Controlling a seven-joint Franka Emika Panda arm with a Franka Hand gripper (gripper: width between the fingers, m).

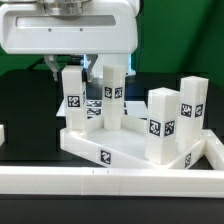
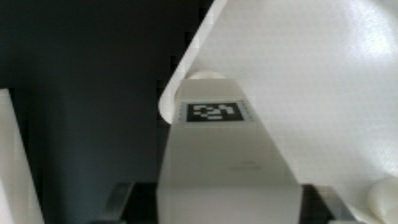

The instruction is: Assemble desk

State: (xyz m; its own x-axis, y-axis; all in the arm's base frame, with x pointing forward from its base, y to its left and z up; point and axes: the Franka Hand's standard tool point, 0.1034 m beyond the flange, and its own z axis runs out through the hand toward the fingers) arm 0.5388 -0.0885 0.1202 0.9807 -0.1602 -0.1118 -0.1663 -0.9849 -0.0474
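Observation:
The white desk tabletop (image 1: 100,152) lies on the table with its rim up. Several white square legs with black-and-white tags stand upright on it: one at the back left (image 1: 72,100), one beside it (image 1: 112,95), and two at the exterior view's right (image 1: 160,125) (image 1: 192,112). My gripper (image 1: 72,70) comes down from above and is closing on the top of the back left leg. In the wrist view this leg (image 2: 222,150), with its tag, runs between my dark fingers (image 2: 134,200), with my gripper (image 2: 222,208) closing on it. The tabletop (image 2: 311,60) shows past it.
A long white border rail (image 1: 110,186) runs along the front and turns up at the exterior view's right (image 1: 215,150). The marker board (image 1: 95,108) shows between the two back legs. The table surface is black.

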